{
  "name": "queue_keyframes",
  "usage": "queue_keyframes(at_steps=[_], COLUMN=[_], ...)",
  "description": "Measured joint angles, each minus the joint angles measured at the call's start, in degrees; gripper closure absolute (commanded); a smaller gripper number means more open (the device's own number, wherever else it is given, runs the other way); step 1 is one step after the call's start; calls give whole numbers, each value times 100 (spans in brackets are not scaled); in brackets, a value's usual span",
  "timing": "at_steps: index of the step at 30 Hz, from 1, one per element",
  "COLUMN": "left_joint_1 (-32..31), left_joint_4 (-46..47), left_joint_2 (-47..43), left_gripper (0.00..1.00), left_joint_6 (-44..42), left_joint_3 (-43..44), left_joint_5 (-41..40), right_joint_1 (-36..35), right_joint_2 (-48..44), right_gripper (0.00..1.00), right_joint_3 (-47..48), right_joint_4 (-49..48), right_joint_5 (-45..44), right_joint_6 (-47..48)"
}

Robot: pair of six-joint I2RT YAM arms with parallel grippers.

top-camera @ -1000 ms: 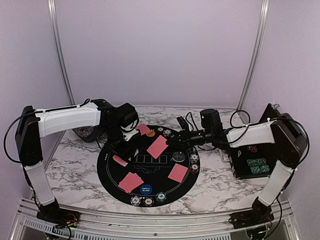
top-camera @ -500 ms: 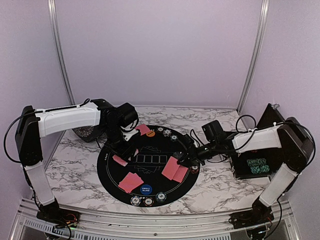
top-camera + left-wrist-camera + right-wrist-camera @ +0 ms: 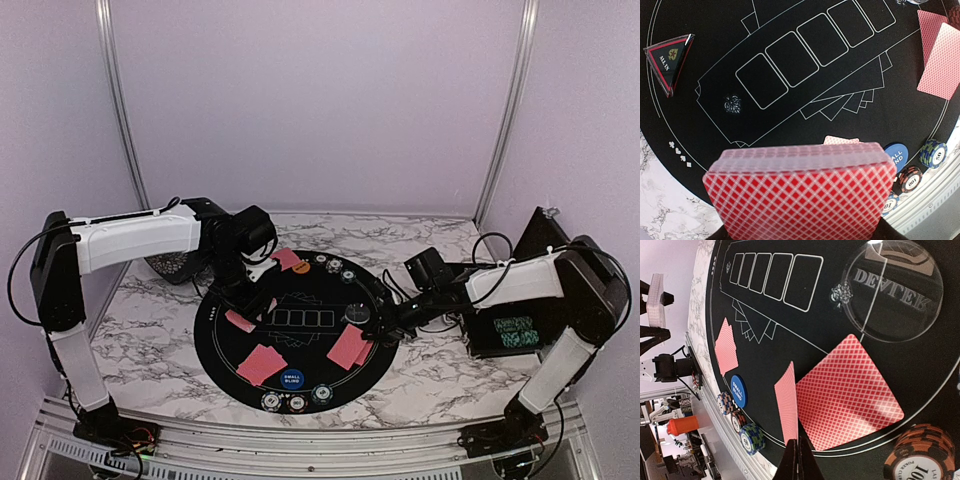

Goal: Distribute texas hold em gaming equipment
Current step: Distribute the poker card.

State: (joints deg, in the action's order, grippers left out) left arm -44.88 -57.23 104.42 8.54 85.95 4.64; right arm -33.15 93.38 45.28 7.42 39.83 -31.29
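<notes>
Centre-left in the overhead view, you see the red-backed deck (image 3: 240, 321) over the black mat's (image 3: 320, 365) left part and two red cards (image 3: 350, 346) at its right edge. Low in the left wrist view, your left fingers (image 3: 885, 233) clamp that deck above the mat. At the right wrist view's bottom, your right fingers (image 3: 796, 460) pinch one tilted card (image 3: 788, 405) beside a flat card (image 3: 847, 392).

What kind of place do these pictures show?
Probably a robotics test cell staged as a poker table: plain lilac enclosure walls, a white marble-patterned tabletop, and a round black poker mat with red-backed playing cards.
</notes>
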Motion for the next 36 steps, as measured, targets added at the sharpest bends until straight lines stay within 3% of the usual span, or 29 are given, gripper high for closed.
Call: queue_keyframes(at_steps=[29,36], left_joint_1=[0,0], left_joint_4=[0,0], left_joint_2=[0,0], left_gripper=[43,43], left_joint_6=[-4,-7], left_joint_3=[0,0], left_joint_5=[4,13], right_joint_1=[-120,-186], right_joint_2=[201,199], right_gripper=[75,75], right_joint_3=[748,883], right_joint_4=[968,1154], right_joint_5=[-1379,-1620], right_joint_6=[431,474])
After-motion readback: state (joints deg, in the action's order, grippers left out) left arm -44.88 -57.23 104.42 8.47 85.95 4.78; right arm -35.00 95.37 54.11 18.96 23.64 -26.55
